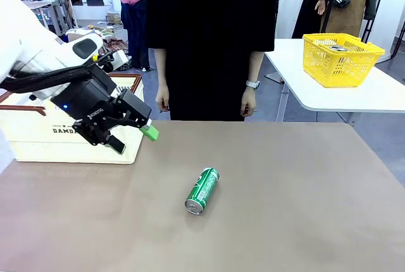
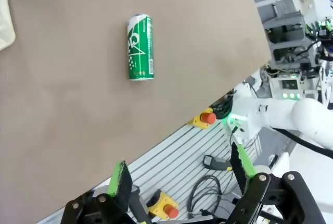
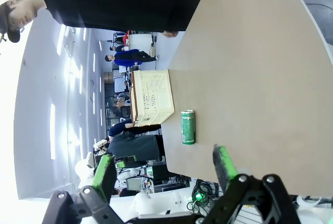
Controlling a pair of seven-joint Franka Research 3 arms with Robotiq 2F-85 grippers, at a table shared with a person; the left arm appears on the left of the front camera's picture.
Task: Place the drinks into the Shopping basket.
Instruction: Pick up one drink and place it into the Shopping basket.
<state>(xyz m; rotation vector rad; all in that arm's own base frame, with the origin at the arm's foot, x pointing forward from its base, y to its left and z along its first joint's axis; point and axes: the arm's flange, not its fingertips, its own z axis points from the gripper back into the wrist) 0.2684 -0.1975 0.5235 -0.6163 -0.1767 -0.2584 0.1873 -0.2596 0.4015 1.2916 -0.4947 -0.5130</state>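
Note:
A green drink can [image 1: 202, 190] with white markings lies on its side in the middle of the tan table, silver top toward me. The same can shows in the left wrist view [image 2: 140, 47] and in the right wrist view [image 3: 188, 127]. The cream Shopping basket [image 1: 44, 136] with dark brown rim stands at the table's left edge, also seen from the right wrist [image 3: 152, 98]. My left gripper [image 1: 134, 139] hangs open and empty just in front of the basket, left of the can. My right gripper [image 3: 164, 166] is open, well short of the can. The blue can is out of view.
A person in black stands at the far edge, both hands [image 1: 248, 102] hanging down. A bright yellow basket [image 1: 340, 60] sits on a separate white table at the back right. Beyond the table's near edge lie emergency-stop buttons [image 2: 207, 117] and cables.

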